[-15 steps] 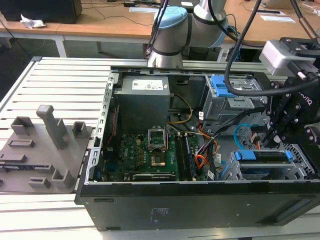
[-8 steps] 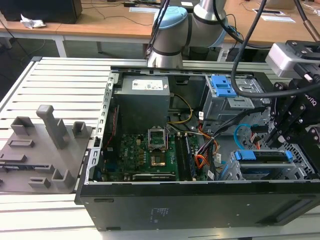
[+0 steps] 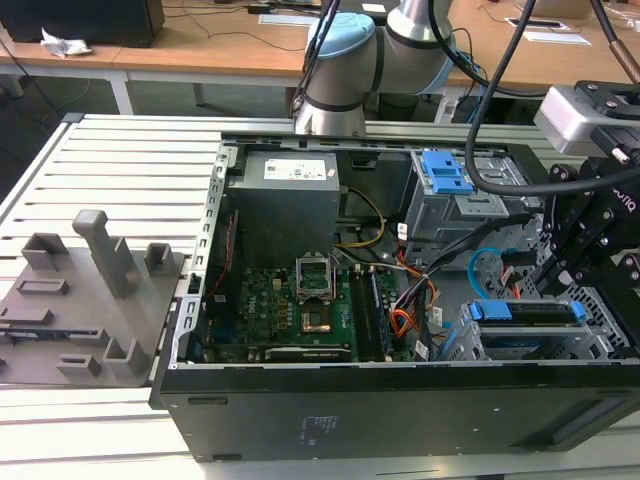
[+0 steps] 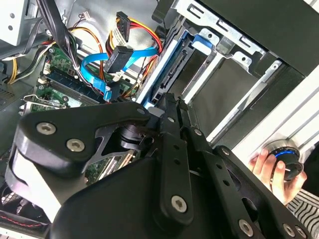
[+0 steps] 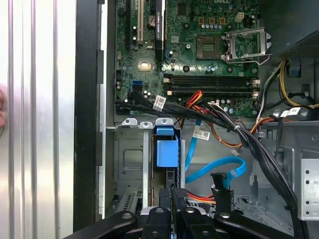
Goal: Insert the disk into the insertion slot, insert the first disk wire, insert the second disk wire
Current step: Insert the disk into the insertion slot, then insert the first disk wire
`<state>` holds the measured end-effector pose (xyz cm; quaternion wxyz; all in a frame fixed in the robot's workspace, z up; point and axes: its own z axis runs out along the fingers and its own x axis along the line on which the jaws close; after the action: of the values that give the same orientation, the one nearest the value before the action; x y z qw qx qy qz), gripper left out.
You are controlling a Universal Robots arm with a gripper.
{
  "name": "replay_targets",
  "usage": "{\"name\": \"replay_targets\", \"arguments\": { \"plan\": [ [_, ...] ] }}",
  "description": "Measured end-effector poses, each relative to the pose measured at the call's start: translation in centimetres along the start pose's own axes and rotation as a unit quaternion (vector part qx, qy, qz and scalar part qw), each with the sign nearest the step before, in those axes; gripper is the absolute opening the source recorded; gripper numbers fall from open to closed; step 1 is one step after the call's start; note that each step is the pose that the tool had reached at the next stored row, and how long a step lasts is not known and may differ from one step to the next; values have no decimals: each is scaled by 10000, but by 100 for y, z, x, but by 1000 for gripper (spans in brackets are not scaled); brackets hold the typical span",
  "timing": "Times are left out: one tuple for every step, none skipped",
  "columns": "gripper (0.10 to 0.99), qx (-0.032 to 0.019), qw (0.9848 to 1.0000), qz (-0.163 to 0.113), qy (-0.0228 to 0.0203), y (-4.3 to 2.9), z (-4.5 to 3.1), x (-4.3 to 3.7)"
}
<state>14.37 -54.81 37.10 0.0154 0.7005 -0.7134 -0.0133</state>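
The disk [image 3: 525, 312], silver with a bright blue bracket [image 5: 167, 149], stands on edge inside the insertion slot [image 5: 130, 159], the perforated silver cage at the case's front corner. Its blue-framed edge [image 4: 172, 64] points toward the motherboard. My gripper [image 5: 172, 192] holds the disk's edge with its fingers close together. In the exterior view the gripper [image 3: 556, 276] is above the cage [image 3: 600, 335]. The second disk wire [image 5: 214, 169], a flat light-blue loop, lies loose beside the disk, and its dark plug [image 4: 117, 57] is unplugged. A black plug on red and yellow leads [image 4: 124, 22] hangs free nearby.
The motherboard [image 3: 290, 300] fills part of the case floor. A grey bay with a blue ribbed clip [image 3: 445, 175] sits behind the cage. Black cable bundles [image 5: 239, 134] cross beside the disk. A person's hand [image 4: 269, 169] rests on a knob outside the case. A grey fixture [image 3: 90, 300] stands on the exterior view's left.
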Motion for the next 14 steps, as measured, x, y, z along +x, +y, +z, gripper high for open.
{"name": "replay_targets", "arguments": {
  "plan": [
    [169, 0, 10000, 0, 0, 0, 0, 0],
    [169, 0, 10000, 0, 0, 0, 0, 0],
    [169, 0, 10000, 0, 0, 0, 0, 0],
    [169, 0, 10000, 0, 0, 0, 1, 0],
    [169, 0, 10000, 0, 0, 0, 1, 0],
    [169, 0, 10000, 0, 0, 0, 1, 0],
    [169, 0, 10000, 0, 0, -1, 1, 0],
    [169, 0, 10000, 0, 0, 0, 1, 0],
    [180, 0, 10000, 0, 0, -1, 2, 0],
    [239, 0, 10000, 0, 0, -1, 2, 0],
    [302, 0, 10000, 0, 0, -1, 2, 0],
    [361, 0, 10000, 0, 0, -1, 2, 0],
    [361, 0, 10000, 0, 0, -1, 2, 0],
    [361, 0, 10000, 0, 0, -1, 2, 0]
  ]
}}
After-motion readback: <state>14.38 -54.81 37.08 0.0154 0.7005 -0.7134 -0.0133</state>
